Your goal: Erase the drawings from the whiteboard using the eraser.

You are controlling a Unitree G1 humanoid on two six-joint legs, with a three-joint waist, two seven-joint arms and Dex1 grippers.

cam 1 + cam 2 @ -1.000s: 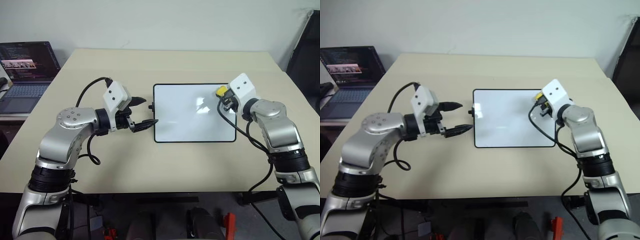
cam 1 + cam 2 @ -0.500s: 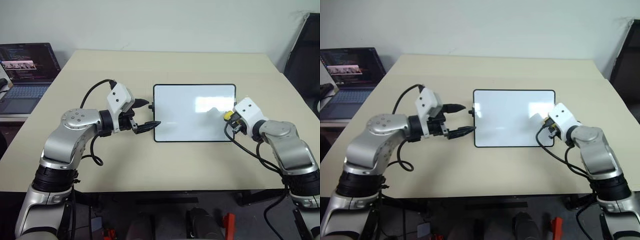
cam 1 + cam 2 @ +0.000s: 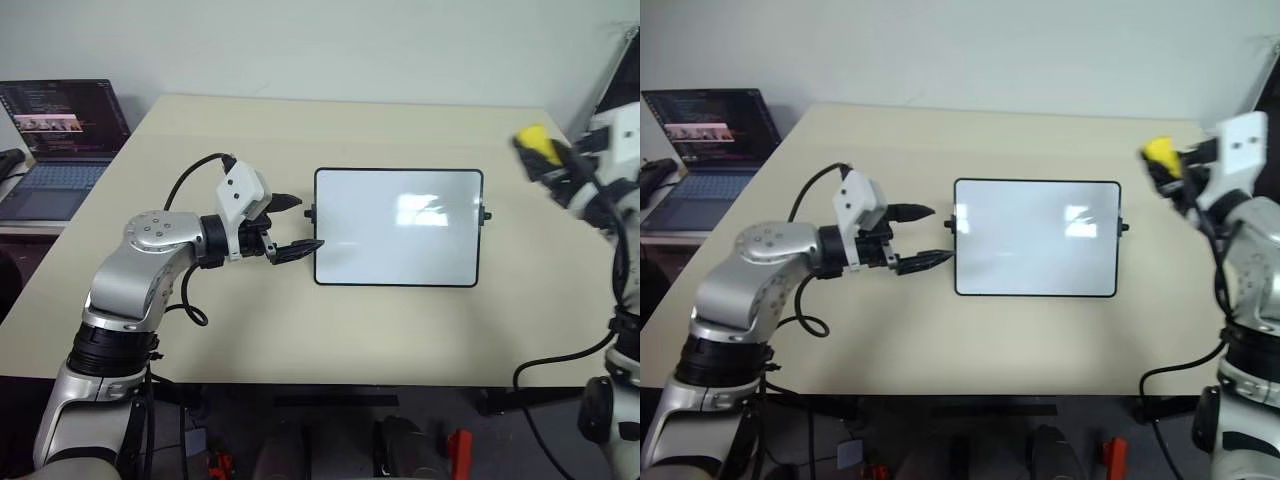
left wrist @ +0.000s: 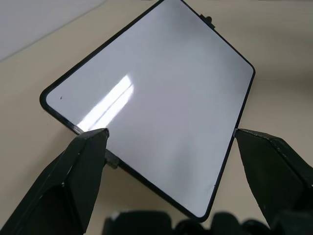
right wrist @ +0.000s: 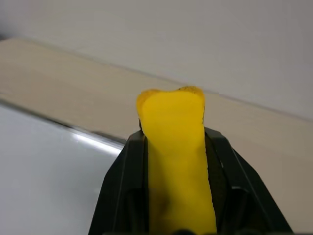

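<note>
Yellow foam is bulging out past the tips of the right gripper [image 5: 173, 147], whose black fingers [image 5: 124, 186] are pressing tight against both sides of the eraser [image 3: 1159, 151]. That gripper is hanging in the air over the right edge of the counter [image 3: 250, 330], above the surface and well off to the right of the whiteboard [image 3: 398, 227], touching nothing but the block it is holding.

Across the counter, the left gripper [image 3: 296, 223] is reaching toward the whiteboard's left short side with its two fingers [image 4: 83, 166] spread wide. They are straddling that edge and the small black knob [image 3: 310, 213] there without clamping it; in the left wrist view part of the board's near short side is sitting between the open tips.

Lying flat near the middle of the counter, the whiteboard is running its long sides parallel to the front edge. Its glossy face is catching a ceiling reflection and is looking clean, apart from one tiny dark speck [image 4: 60, 97] near a corner that is too small to identify.

Beyond the counter's far left corner, an open laptop [image 3: 55, 135] is sitting on a separate surface with its screen glowing.
</note>
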